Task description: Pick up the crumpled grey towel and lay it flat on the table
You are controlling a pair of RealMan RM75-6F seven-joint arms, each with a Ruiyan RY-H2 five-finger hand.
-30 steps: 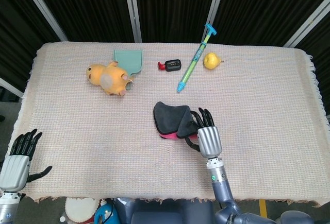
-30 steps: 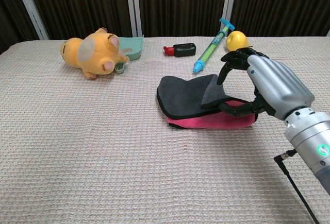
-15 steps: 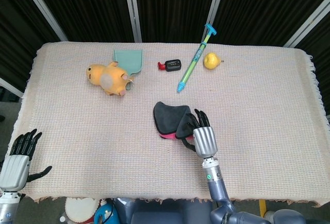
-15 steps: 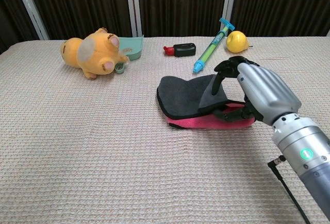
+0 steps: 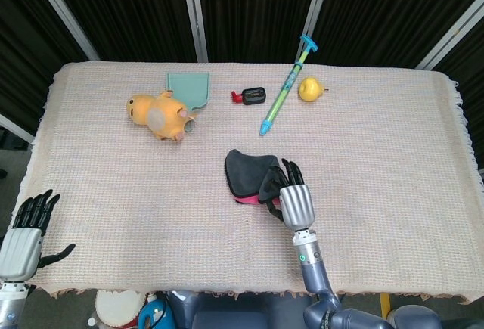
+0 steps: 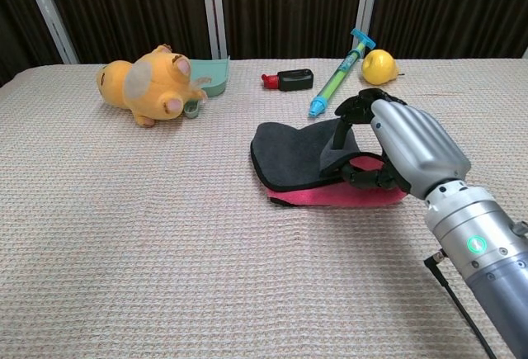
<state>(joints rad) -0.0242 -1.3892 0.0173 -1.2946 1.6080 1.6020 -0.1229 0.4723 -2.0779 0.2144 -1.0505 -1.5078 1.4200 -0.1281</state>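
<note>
Fingers (image 6: 356, 110) of the right hand (image 6: 402, 146) curl down over the near edge of the crumpled grey towel with a pink underside (image 6: 299, 154), the thumb tucked in below against the fabric, so the hand looks to be pinching the raised grey flap. From above, the same right hand (image 5: 295, 197) sits at the towel's (image 5: 248, 173) right side, fingertips in view. The towel lies bunched on the beige woven tablecloth (image 5: 393, 162), folded over itself with the pink layer showing along the side nearest the hand.

Beyond the hand, toward the far edge, lie a long blue-and-green plastic syringe toy (image 5: 286, 85) and a yellow pear-shaped fruit (image 5: 308, 88) just beside it. A small black-and-red gadget (image 5: 250, 96) sits further off to the hand's left, then a pale teal dustpan-shaped tray (image 5: 188, 88) and an orange plush hamster (image 5: 159, 115) touching its corner.

The left hand (image 5: 27, 231) hangs well away at the near left corner of the table, fingers spread and holding nothing.
</note>
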